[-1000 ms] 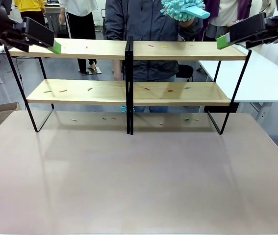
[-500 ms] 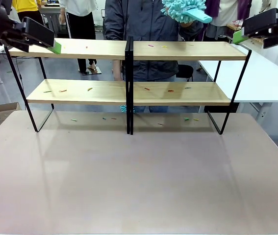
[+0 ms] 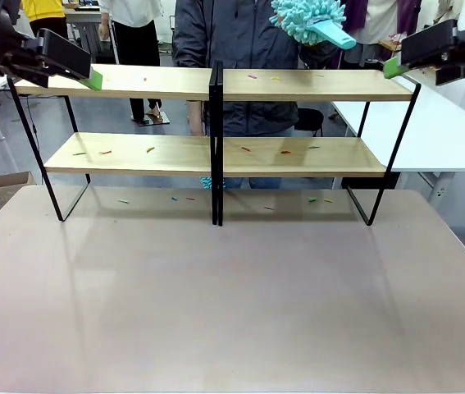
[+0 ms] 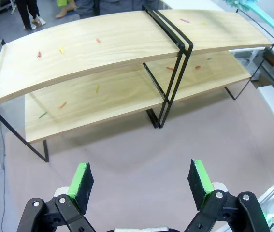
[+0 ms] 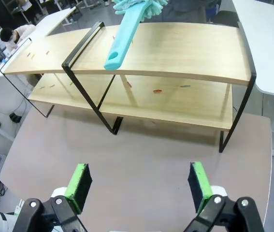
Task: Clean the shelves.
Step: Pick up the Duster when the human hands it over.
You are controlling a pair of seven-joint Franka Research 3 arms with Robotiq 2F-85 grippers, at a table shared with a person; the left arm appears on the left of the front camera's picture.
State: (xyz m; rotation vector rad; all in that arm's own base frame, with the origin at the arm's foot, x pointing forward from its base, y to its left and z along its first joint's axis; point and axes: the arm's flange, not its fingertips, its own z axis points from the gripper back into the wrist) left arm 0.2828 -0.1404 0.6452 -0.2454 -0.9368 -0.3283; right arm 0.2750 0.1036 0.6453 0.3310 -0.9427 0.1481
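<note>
In the front view, the table [image 3: 232,312] is looked across from the robot's side, from somewhat above its surface, toward the shelves [image 3: 298,156] and the person [image 3: 240,41] behind them. In the left wrist view, the shelves are seen obliquely from above and well back, past the left gripper [image 4: 139,181]. In the right wrist view they are seen likewise, past the right gripper [image 5: 139,186]. The shelves and table are shared by all three views.

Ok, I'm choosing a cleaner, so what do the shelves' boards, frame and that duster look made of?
The shelves' boards look like matte light wood or laminate: grain shows. Frame: thin black metal, seemingly painted. Duster: fluffy teal microfibre-like head, smooth handle, probably plastic.
</note>
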